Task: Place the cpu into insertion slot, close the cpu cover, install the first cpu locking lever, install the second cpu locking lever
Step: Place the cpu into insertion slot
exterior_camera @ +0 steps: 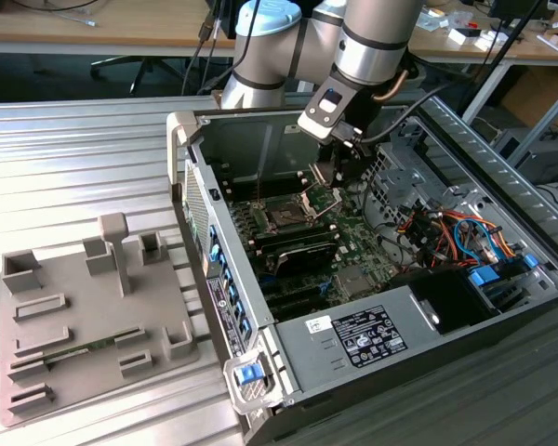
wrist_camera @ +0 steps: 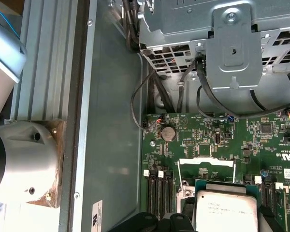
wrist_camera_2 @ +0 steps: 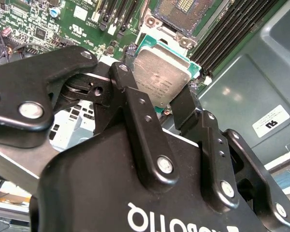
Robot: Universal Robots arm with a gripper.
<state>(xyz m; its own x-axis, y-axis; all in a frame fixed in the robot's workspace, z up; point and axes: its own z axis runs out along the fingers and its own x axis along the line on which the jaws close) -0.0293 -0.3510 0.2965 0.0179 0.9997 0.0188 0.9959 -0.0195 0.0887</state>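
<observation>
The gripper (wrist_camera_2: 154,94) pinches the cpu (wrist_camera_2: 163,72) by two opposite edges. It is a square chip with a scuffed silvery top and a green rim, held above the motherboard (wrist_camera_2: 63,24) near the open socket (wrist_camera_2: 182,7).

exterior view: high, far, over open case (exterior_camera: 260,139) | both wrist views: close, sharing cpu (wrist_camera_2: 162,79) (wrist_camera: 226,212)

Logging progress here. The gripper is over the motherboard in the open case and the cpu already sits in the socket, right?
No. The gripper is over the motherboard, but the cpu is clamped between its fingers; the second wrist view shows the socket empty.
</observation>
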